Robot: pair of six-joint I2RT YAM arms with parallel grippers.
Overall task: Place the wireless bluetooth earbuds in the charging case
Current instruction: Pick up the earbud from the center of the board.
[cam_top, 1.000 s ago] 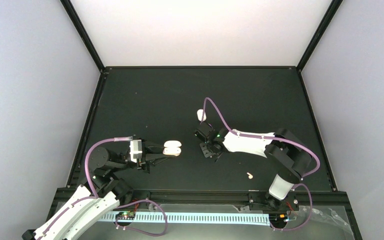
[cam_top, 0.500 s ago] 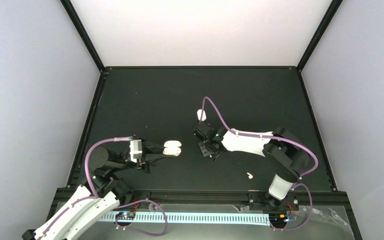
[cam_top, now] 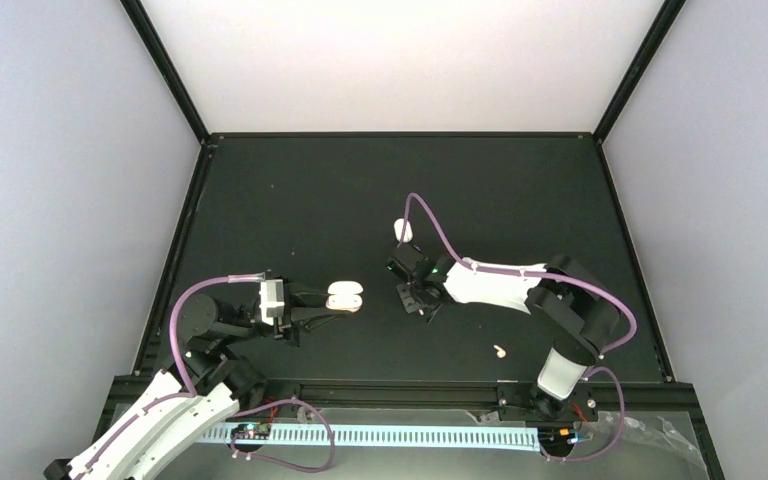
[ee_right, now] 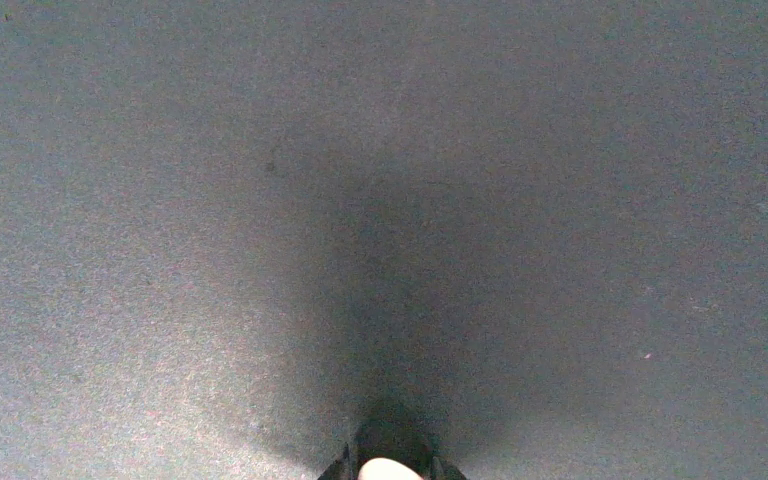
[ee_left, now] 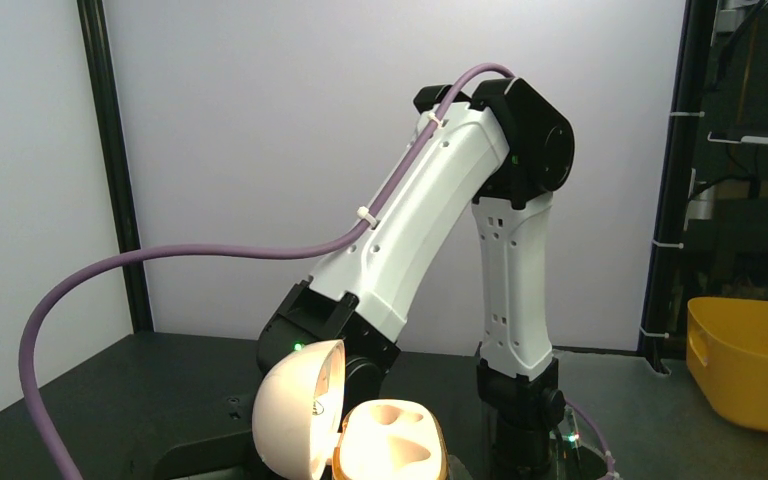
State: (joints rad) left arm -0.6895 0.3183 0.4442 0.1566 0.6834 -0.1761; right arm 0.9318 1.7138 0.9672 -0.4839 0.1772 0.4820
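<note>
Clamps charging case in L gripper, fingers closed in against case's near end, at front-left of black table. Shows case open in L wrist view: lid swung up to the left, base facing up w/ two moulded wells lit orange-cream.

Pinches first earbud in R gripper, jaws almost together. Gives only a cream-white rounded bit betw. dark fingertips at btm edge of R wrist view, so can't tell how it sits in the grip. Points R gripper down at bare tabletop, own shadow spread beneath. Hangs it just right of case, apart from it, near table centre.

Finds second earbud lying loose on table nr front edge, well right of case and in front of R arm. Touches nothing there.

Spots small pale rounded camera housing of R gripper, close to where cable loops up. Can't tell more of it from top view.

Catches R arm across L wrist view, white links bent over behind case, purple cable trailing off to the left, yellow bin at far right.
</note>
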